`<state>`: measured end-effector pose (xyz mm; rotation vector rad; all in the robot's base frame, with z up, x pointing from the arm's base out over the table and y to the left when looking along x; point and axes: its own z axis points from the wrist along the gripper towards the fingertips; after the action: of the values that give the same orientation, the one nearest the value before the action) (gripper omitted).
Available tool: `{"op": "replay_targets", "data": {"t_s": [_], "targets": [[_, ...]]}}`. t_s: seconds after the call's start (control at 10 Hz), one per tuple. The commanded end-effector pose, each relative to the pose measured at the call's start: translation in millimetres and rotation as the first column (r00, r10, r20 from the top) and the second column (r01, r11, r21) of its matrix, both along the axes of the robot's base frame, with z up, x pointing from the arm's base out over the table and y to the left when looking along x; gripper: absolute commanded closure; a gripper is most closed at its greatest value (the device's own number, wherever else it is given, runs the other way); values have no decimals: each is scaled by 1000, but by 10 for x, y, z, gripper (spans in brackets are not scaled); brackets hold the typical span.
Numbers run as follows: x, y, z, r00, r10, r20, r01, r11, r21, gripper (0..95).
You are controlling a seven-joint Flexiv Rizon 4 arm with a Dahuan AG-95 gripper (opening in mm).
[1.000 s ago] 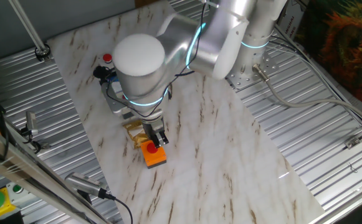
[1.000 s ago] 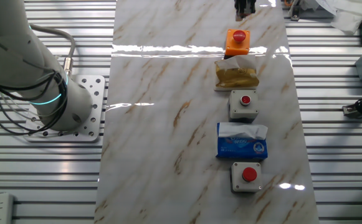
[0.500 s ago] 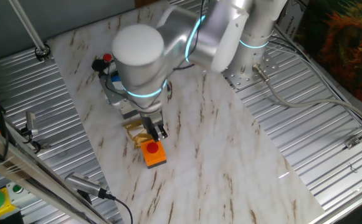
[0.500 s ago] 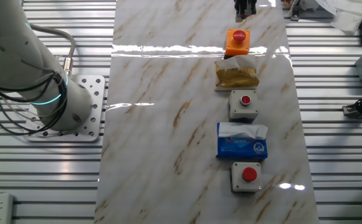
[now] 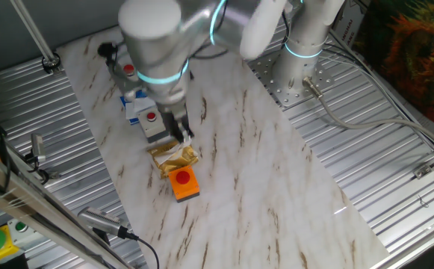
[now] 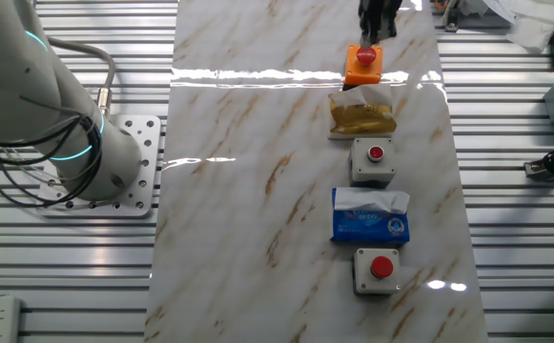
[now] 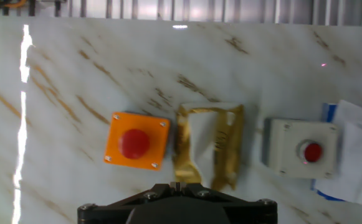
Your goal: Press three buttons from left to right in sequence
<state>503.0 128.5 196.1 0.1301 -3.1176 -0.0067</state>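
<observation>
A: Our gripper (image 5: 181, 134) hangs above the marble tabletop (image 6: 248, 191), beside the gold packet (image 5: 173, 158) and a little off the orange-based button (image 5: 184, 184). In the hand view only the dark base of the fingers shows at the bottom edge, so we cannot tell whether they are apart or together

B: Where do the three buttons sit relative to that packet?

A: The orange-based button (image 7: 136, 141) lies just beside the packet on one side. The middle grey-white button (image 7: 303, 152) lies just beside it on the other. The blue-and-white tissue pack (image 6: 370, 214) comes after that, then the far grey-white button (image 6: 377, 269), well apart from the packet

B: Which step are we in?

A: We judge the press is either on the orange one or moving on to the middle one; we cannot say which. To press well we should centre the fingertips over the round red cap, come straight down, and avoid snagging the crumpled packet

B: And the arm's pose?

A: The wrist points down at the table, with the forearm reaching over the button row from the base side
</observation>
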Motion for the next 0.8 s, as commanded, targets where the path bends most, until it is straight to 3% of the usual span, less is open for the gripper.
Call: {"op": "replay_targets", "data": {"t_s": [0.1,0.3,0.6,0.8], "targets": [[-206,-366,38,999,46,11,-46,999,-1,950],[-384,-678,1,996,88,23,-88,996,-6,950],[-557,-1102,-40,996,90,26,-89,996,-14,950],[-646,-1196,-155,999,31,40,-29,999,-35,950]]}}
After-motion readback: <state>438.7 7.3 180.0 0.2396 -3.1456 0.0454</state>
